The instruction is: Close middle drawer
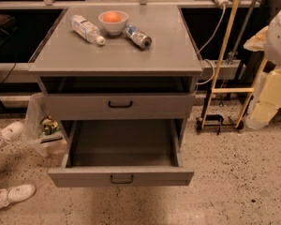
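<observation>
The middle drawer (121, 176) is pulled far out toward me. Its low flat grey front has a small dark centre handle (121, 178), and its deep grey tray (124, 142) is empty. Above it, the taller-fronted grey drawer (120, 106) with a black handle stands slightly out, with a dark gap under the cabinet top (114, 55). The lowest drawer is hidden beneath the open one. My gripper is partly in view. A pale white and yellowish shape (275, 78) at the right edge is part of my arm and gripper.
On the cabinet top lie a clear water bottle (86, 29), a white bowl (113, 26) holding an orange fruit (112, 17), and a can (138, 36). A clear plastic bin stands at the cabinet's left. A person's white shoes (11, 193) are at the left. A yellow-framed cart (225, 93) stands at the right.
</observation>
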`<state>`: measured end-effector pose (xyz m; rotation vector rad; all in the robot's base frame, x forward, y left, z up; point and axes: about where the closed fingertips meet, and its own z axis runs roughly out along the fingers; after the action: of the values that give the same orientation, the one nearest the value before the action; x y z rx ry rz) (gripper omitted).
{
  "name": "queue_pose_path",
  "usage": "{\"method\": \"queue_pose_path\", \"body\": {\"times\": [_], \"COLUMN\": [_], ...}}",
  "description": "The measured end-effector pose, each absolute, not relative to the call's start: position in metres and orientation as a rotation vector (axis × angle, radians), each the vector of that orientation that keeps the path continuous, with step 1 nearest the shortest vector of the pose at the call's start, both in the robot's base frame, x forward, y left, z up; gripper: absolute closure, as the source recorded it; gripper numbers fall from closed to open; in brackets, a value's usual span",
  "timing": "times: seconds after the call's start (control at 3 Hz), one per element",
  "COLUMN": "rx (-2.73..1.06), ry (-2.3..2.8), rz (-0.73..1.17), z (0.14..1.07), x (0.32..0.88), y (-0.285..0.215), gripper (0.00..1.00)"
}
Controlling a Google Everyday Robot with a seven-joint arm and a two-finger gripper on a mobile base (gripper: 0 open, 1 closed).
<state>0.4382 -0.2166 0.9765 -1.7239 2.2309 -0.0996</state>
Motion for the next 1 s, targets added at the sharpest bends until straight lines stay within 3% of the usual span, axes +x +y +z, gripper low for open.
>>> {"method": "queue_pose_path", "body": {"times": [0.67, 1.0], "rx": [-1.811, -1.911], "ry": [2.176, 2.084], "rz": [-0.057, 0.068], "z": [0.950, 0.878], "x": [0.432, 0.424], "y": [-0.200, -0.172], "gripper": [0.00, 0.00]}}
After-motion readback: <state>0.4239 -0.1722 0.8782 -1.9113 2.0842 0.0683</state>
